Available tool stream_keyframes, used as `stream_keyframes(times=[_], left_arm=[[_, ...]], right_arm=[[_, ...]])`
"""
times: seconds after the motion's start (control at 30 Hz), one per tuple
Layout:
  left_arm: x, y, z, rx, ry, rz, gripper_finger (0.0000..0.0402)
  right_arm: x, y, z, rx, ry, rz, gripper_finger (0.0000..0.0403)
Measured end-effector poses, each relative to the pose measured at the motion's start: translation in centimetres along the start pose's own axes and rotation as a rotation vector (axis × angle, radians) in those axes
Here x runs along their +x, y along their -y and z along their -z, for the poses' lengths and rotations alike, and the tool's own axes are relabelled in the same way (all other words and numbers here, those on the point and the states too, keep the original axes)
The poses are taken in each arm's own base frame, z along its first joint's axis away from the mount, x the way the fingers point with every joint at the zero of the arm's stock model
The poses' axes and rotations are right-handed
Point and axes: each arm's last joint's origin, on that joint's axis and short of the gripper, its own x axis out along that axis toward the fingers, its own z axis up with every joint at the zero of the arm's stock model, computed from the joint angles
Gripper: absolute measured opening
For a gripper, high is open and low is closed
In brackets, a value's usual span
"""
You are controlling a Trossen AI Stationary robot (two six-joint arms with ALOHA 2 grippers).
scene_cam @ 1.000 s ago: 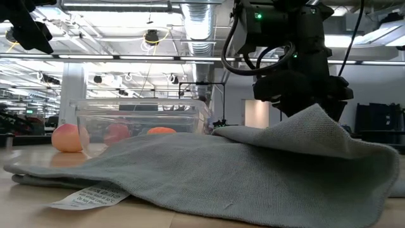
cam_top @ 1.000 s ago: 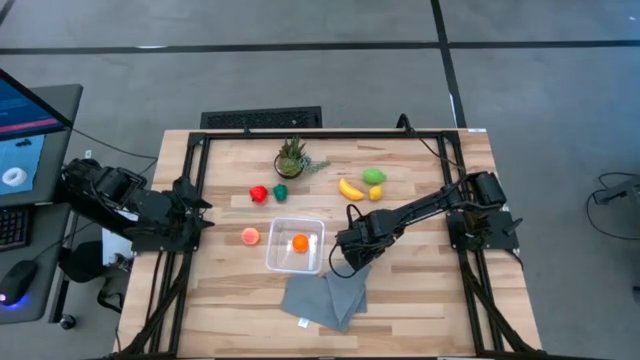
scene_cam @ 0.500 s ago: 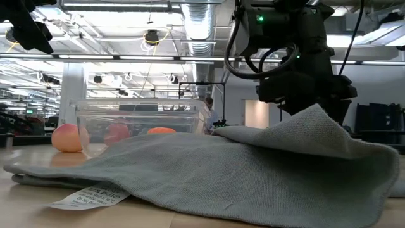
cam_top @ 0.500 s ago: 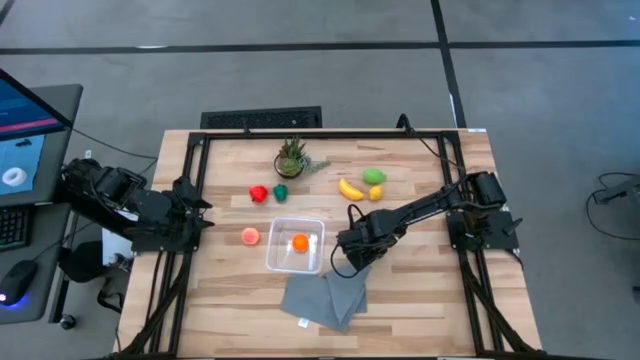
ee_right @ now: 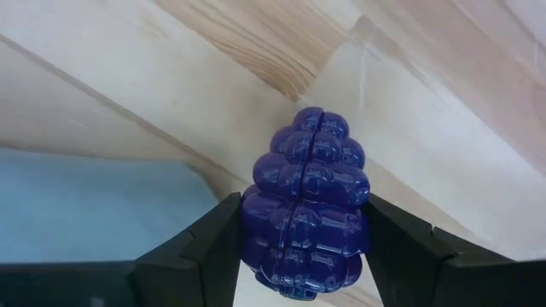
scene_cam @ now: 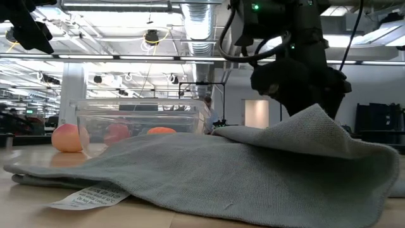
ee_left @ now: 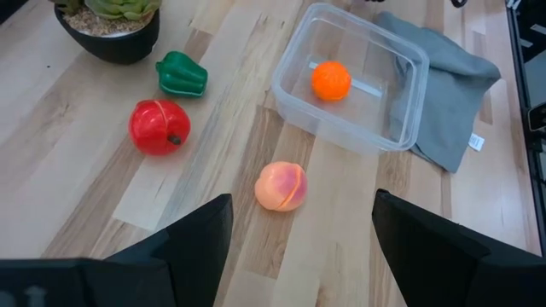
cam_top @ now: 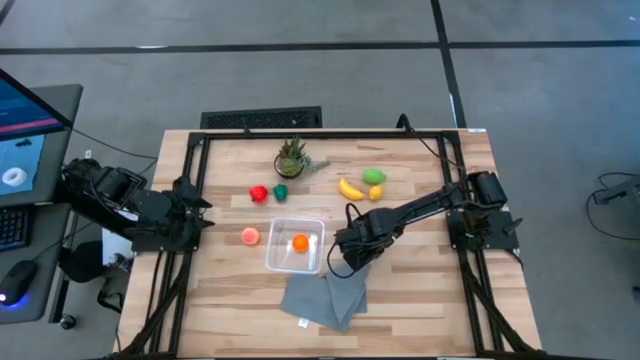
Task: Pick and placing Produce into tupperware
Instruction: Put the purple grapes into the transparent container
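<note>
The right arm reached across the worktop (cam_top: 420, 300) from its base at the right edge, bent low, with the right gripper (cam_top: 343, 262) just beside the right wall of the tupperware (cam_top: 283, 262) and over the upper edge of the grey cloth (cam_top: 322, 300). Its jaws were clamped on a purple grape bunch (ee_right: 305, 203), pressing both its sides. The left arm waited folded at the left edge, the left gripper (ee_left: 299, 223) aimed across the worktop with its jaws parted and empty.

One orange fruit (cam_top: 300, 242) lay inside the tupperware. On the worktop outside it were one peach-pink fruit (cam_top: 250, 236) just left of the container, one red fruit (cam_top: 258, 194) and one dark green pepper (cam_top: 281, 191) side by side above it, and, farther right, one yellow banana (cam_top: 350, 189), one lime-green fruit (cam_top: 373, 176) and one small yellow-orange piece (cam_top: 376, 194). One potted plant (cam_top: 291, 158) stood near the back.

The cloth carried a white tag (scene_cam: 88, 197); its print could not be read.
</note>
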Motion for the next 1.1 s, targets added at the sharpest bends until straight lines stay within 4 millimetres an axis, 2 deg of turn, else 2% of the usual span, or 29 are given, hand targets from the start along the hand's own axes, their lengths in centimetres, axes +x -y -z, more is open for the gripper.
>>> stream_keyframes(times=[0.2,0.5,0.67,1.1], left_arm=[[0.0,0.0,0.0,0.002,0.0,0.0,0.027],[0.0,0.0,0.0,0.006,0.001,0.0,0.027],[0.0,0.0,0.0,0.006,0.001,0.0,0.027],[0.0,0.0,0.0,0.005,0.001,0.0,0.027]], right_arm=[[-1.1,0.0,0.1,0.001,0.026,-0.041,0.0231],[-5.1,1.2,0.6,0.017,0.16,-0.13,0.023],[-6.6,1.7,0.7,0.025,0.214,-0.182,0.023],[-8.9,1.3,0.5,0.017,0.338,-0.361,0.023]])
